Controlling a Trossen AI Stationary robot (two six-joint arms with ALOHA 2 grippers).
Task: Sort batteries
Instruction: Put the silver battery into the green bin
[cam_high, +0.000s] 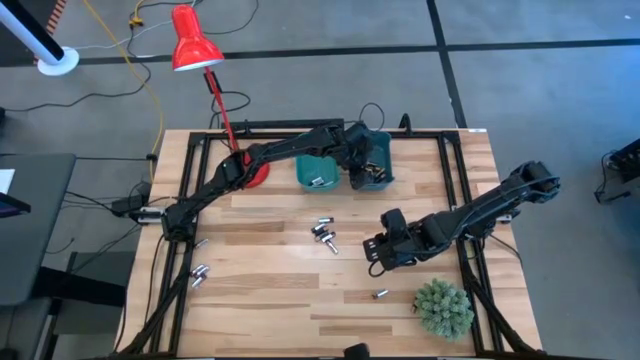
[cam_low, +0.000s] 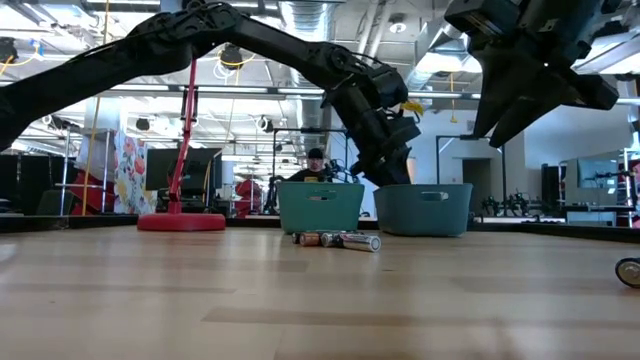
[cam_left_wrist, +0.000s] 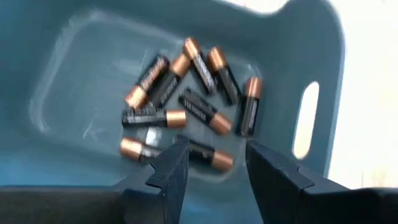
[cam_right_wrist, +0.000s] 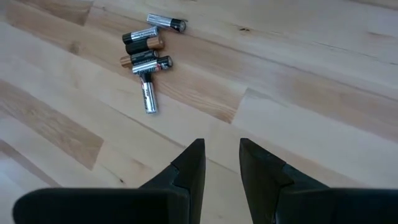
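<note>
The left gripper (cam_left_wrist: 214, 165) is held over the right-hand bin (cam_high: 372, 172) of the two teal ones at the far edge of the table (cam_high: 270, 300), and its fingers are seen parted with nothing between them. Directly beneath, on the bin's floor, a loose heap of black-and-copper batteries (cam_left_wrist: 186, 109) is seen, so the drop appears to be made. For the step to be finished well, the fingers should be kept apart and the gripper lifted straight up until the bin wall is cleared; a sideways sweep at this height risks nudging the bin against its neighbour.

The other teal bin (cam_high: 318, 172) sits just beside it and holds at least one pale cell.

The right gripper (cam_right_wrist: 221, 163) is poised above bare wood with its fingers set narrowly apart and empty. A small cluster of batteries (cam_right_wrist: 148, 53) lies ahead of it near the table's middle, some touching one another. A cell at the edge of the cluster is best taken, gripped across its body, since the round cells are judged likely to roll.

More cells are seen near the left edge (cam_high: 199, 273) and one near a green plant (cam_high: 443, 306), so much sorting remains.
</note>
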